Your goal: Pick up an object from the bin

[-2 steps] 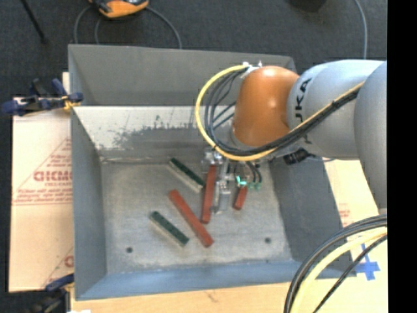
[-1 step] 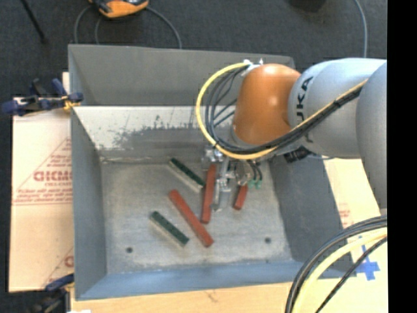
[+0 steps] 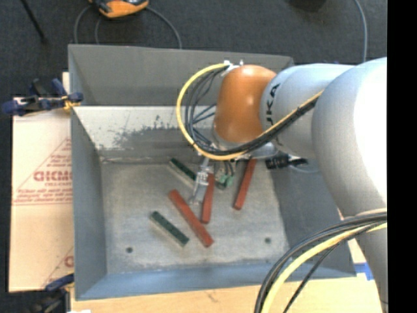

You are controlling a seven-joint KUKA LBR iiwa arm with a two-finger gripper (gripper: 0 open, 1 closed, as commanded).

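Noting hand [image 3: 203,186] hanging low over middle of grey bin [image 3: 85,207], right beside upper end of short red bar [image 3: 207,208]. Not managing to tell whether standing wide or narrow. Seeing longer red bar [image 3: 191,218] lying slantwise just left, third red bar [image 3: 243,184] leaning right, dark green bar [image 3: 169,228] lying apart, front-left.

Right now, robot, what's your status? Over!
Gripper low at mid-bin, grip unconfirmed. Nearest thing: red stick under it. Close alongside: longer red stick, green stick.
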